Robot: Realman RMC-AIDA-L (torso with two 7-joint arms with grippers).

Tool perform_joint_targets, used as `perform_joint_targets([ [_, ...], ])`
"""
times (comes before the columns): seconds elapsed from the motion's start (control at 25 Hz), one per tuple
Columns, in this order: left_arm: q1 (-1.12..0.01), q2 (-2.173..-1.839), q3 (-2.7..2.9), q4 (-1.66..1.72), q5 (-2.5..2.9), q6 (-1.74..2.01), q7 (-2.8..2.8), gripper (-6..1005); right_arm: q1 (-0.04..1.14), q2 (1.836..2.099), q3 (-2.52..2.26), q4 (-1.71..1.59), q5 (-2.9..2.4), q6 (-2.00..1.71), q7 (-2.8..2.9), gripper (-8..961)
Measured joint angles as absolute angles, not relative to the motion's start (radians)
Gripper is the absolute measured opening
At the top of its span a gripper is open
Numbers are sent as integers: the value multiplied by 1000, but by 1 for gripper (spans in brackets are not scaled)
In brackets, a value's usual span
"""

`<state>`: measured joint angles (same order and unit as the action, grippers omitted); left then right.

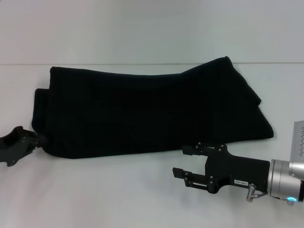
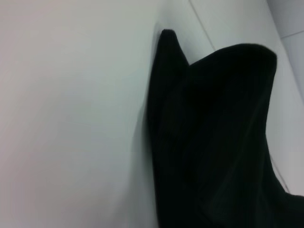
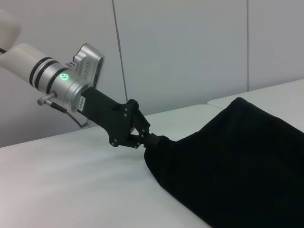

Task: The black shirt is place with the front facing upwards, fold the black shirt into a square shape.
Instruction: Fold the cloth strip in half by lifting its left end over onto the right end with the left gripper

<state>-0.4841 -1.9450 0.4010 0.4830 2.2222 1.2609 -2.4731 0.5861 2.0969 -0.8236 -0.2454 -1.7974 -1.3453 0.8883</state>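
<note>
Lying folded into a long dark band across the middle of the white table (image 1: 95, 190), the black shirt (image 1: 152, 114) leaves you bare surface along its near edge and off both ends, while its far edge runs close to the table's back seam. Your left gripper (image 1: 38, 139) sits at the shirt's near left corner, and both the head view and the right wrist view show its fingers (image 3: 151, 138) pinched together on that cloth corner. Your right gripper (image 1: 183, 161) hovers just off the near edge, jaws apart and holding nothing.
</note>
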Motion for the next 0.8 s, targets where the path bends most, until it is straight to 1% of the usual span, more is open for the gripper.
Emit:
perform_joint_targets([
  [0.04,-481,-1945,387,485,2221,1270,-2469,73,585,2097,-823,-245,-1797,-1346,888,685],
  [0.24,-465,-1942,294,486,2219,1328,-2439,44,583,2097,-821,-245,-1796,-1350,888,685],
  [0.44,-458,-1942,281,482,2218,1335,-2423,44,584,2097,-821,-245,-1796,-1350,888,684],
  [0.68,-448,-1950,279,476,2219,1324,-2415,45,586,2097,-821,-245,-1796,-1350,888,683],
  [0.8,-445,-1953,278,471,2218,1323,-2408,65,585,2097,-821,-244,-1796,-1351,888,683],
])
